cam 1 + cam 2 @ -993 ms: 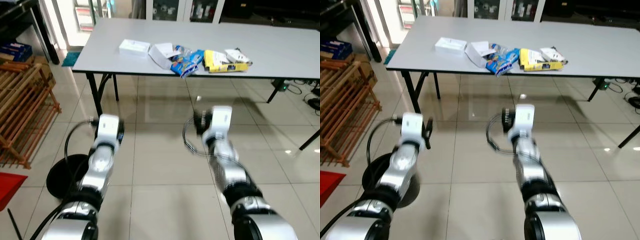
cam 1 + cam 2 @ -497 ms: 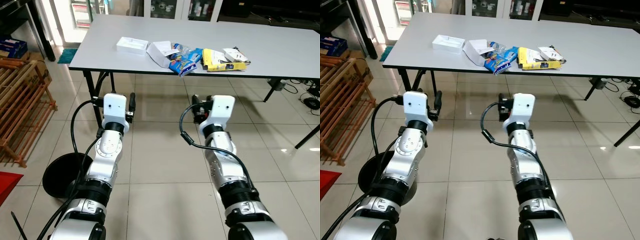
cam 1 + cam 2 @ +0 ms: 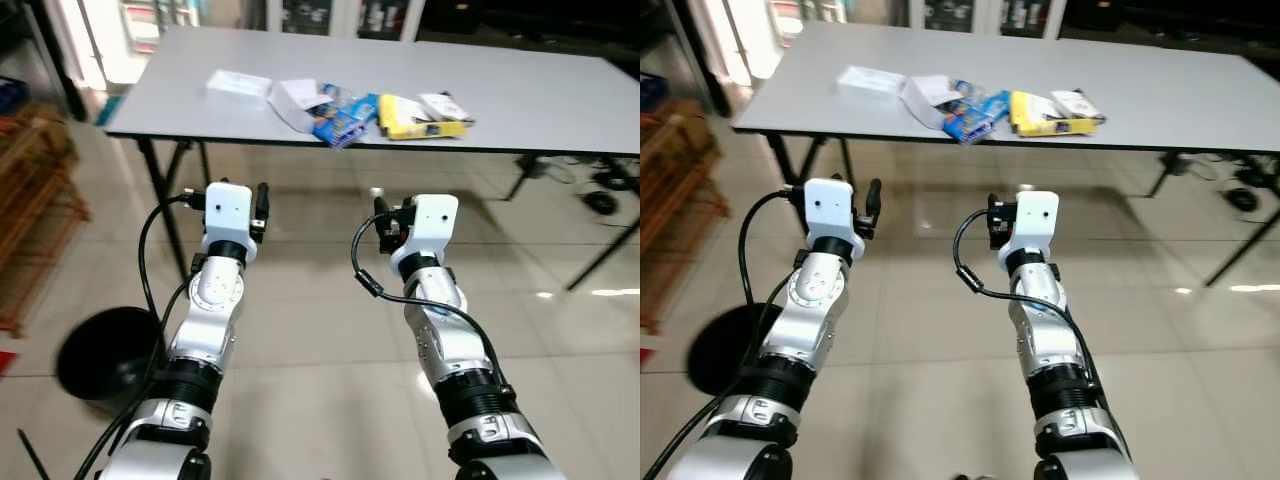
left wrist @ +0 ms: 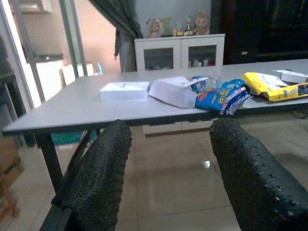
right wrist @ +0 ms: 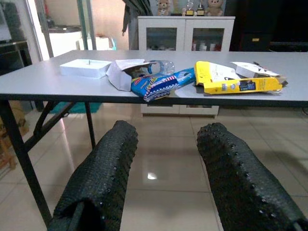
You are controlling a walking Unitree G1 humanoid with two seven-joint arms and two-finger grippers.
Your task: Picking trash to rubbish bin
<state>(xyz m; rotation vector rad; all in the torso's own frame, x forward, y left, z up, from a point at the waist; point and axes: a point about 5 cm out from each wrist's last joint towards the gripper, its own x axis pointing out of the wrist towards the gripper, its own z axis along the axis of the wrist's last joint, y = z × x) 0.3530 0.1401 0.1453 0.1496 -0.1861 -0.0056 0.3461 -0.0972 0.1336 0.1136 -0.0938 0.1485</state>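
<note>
Trash lies near the table's (image 3: 540,110) front edge: blue packet (image 3: 341,118), yellow packet (image 3: 415,118), white boxes (image 3: 238,84). Left gripper (image 4: 166,178) and right gripper (image 5: 166,173) are both spread apart, holding nothing, short of the table.

No text, brand or number can be read. The blue snack packet (image 5: 156,85) and the yellow packet (image 5: 231,79), both lying near the front edge of the surface (image 5: 43,82), carry printing, but it is too small and blurred to make out.

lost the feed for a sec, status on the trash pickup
Left hand and right hand open, empty, short of the table. Trash pile on the table, untouched. Black bin on the floor, robot's left.
</note>
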